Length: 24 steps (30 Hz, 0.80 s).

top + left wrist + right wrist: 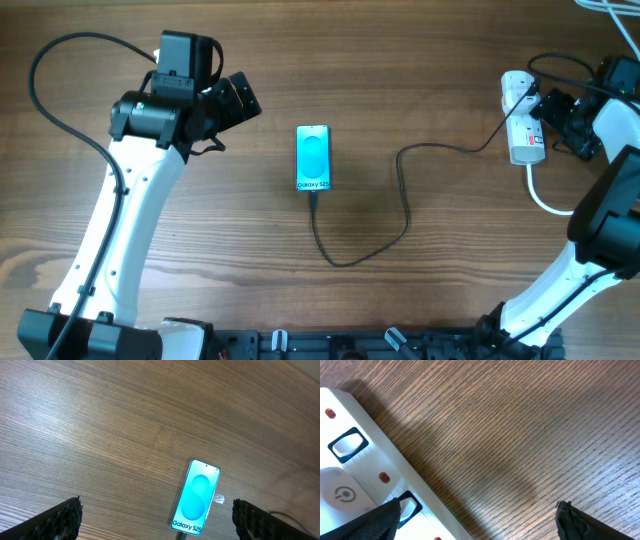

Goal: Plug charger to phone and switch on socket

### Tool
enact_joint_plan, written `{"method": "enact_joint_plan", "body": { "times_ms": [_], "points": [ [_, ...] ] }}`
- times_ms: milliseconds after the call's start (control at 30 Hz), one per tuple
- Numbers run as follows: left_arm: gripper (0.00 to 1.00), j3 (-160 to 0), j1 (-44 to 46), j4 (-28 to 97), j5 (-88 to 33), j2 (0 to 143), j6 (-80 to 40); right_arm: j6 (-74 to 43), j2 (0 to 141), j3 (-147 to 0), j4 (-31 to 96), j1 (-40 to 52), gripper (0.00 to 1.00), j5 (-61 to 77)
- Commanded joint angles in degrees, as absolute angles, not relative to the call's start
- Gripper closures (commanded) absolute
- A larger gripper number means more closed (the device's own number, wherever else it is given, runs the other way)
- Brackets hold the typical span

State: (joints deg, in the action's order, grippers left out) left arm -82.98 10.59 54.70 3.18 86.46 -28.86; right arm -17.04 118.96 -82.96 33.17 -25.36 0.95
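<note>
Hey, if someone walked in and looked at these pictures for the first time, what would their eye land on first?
The phone, its turquoise screen glowing bright at the middle of the brown wooden table. Next, the thin black charger looping from the phone's near edge off to the right, toward the white socket at the far right, where the open right gripper hovers over it.

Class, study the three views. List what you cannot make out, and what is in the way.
1. Whether the charger tip is seated in the phone: too small overhead; cut off by the left wrist view's bottom edge.
2. Whether the socket is on: too small overhead; in the right wrist view a fingertip of the right claw covers one switch partly.
3. The charger's far end: lost beside the right claw overhead.
</note>
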Motion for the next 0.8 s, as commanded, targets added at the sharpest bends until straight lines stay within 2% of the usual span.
{"method": "enact_joint_plan", "body": {
  "times_ms": [0,467,633,767],
  "points": [
    [0.0,-82.98,10.7,54.72,3.97,86.78,-29.41,-15.0,121.14,-82.0,34.09,-24.67,0.0,4.6],
    [0.0,-82.98,10.7,54.74,3.97,86.78,-29.41,-15.27,120.86,-82.28,36.45,-24.73,0.0,4.29],
    [0.0,-82.98,10.7,54.72,3.97,86.78,-29.41,-23.94,117.01,-82.28,41.25,-24.88,0.0,-6.15],
    [0.0,-82.98,10.7,54.72,3.97,86.78,-29.41,-25.15,111.94,-82.28,44.07,-24.88,0.0,-8.32]
  ]
}}
